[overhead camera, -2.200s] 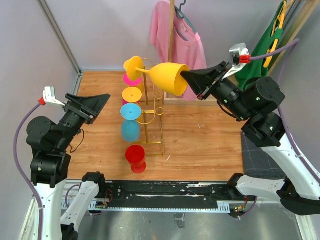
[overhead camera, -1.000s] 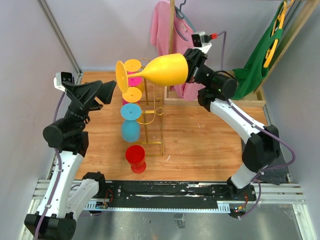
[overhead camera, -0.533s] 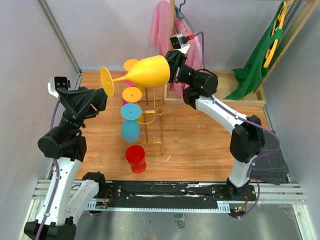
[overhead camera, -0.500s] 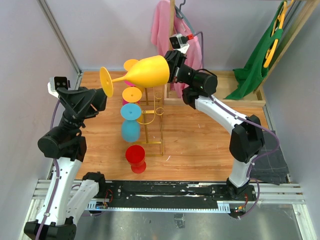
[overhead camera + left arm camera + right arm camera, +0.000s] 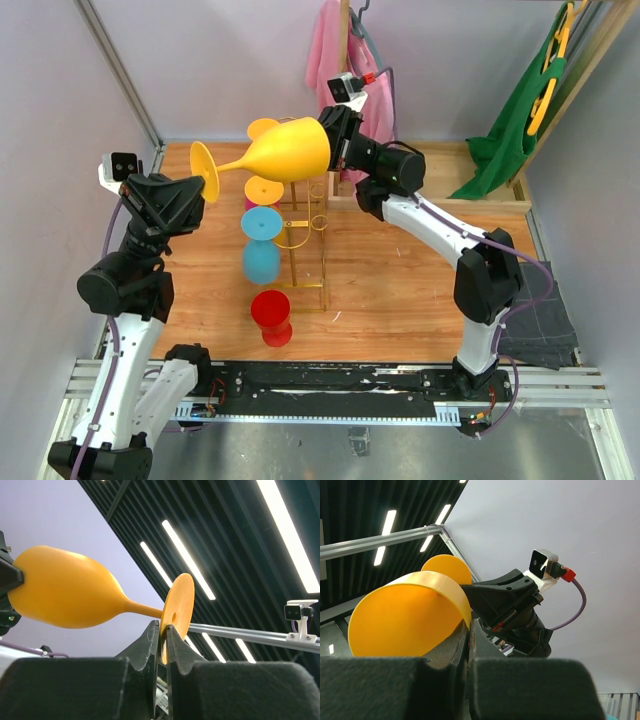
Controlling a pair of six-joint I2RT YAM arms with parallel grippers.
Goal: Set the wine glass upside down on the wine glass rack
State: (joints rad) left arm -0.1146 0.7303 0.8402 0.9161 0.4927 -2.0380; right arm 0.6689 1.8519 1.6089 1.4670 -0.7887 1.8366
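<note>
The yellow wine glass (image 5: 290, 150) hangs on its side, high over the table, its foot (image 5: 203, 170) pointing left. My right gripper (image 5: 328, 140) is shut on the bowl's rim; in the right wrist view one finger is inside the bowl (image 5: 405, 615) and one outside, at the gripper (image 5: 470, 625). My left gripper (image 5: 198, 190) is shut on the lower edge of the foot disc (image 5: 177, 607), pinched at the gripper (image 5: 163, 630). The gold wire wine glass rack (image 5: 300, 240) stands below on the wooden table.
On the rack hang a pink (image 5: 265, 160), a yellow (image 5: 264, 188) and a blue glass (image 5: 261, 240), with a red glass (image 5: 270, 317) at its near end. A pink shirt (image 5: 345, 60) hangs behind, a green garment (image 5: 520, 110) at back right.
The right arm has carried the yellow glass leftward and slightly down. The left gripper's jaws, open a second ago, have come together on the glass's foot.
</note>
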